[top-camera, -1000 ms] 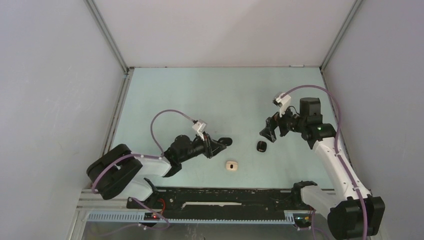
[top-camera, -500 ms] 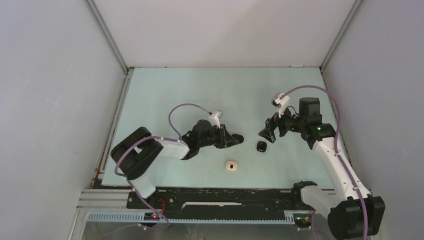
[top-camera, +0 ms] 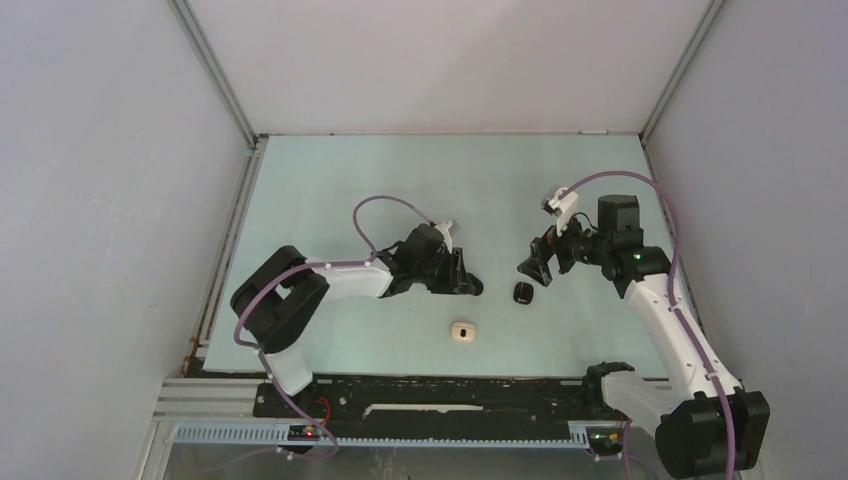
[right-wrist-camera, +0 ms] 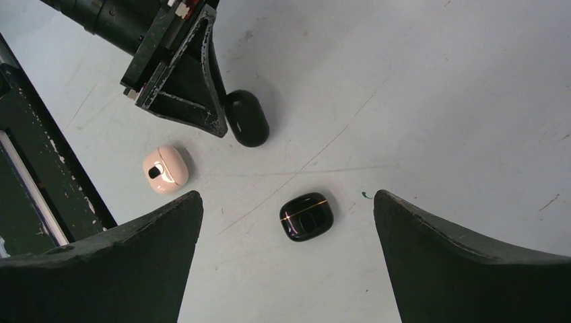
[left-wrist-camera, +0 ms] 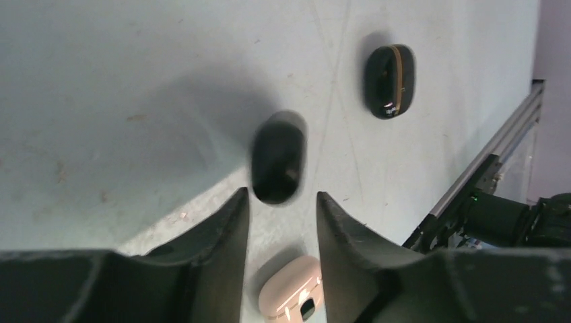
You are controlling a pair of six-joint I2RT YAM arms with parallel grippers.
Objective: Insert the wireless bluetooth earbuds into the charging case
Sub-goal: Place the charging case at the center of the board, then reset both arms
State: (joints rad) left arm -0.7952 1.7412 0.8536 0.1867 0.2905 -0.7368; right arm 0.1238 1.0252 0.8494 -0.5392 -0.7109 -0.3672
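Left wrist | left fingers [left-wrist-camera: 225,235] narrowly parted | blurred smooth black oval [left-wrist-camera: 277,165] just beyond, maybe a case | right fingers [right-wrist-camera: 155,229] wide

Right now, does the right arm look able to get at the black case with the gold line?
Probably yes: the right gripper hangs wide open over the gold-lined black case, with nothing lying between them; the left gripper is off to one side.

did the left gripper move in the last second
Yes. In the top view the left gripper has swung right, narrowing its gap to the black case, which has stayed put.
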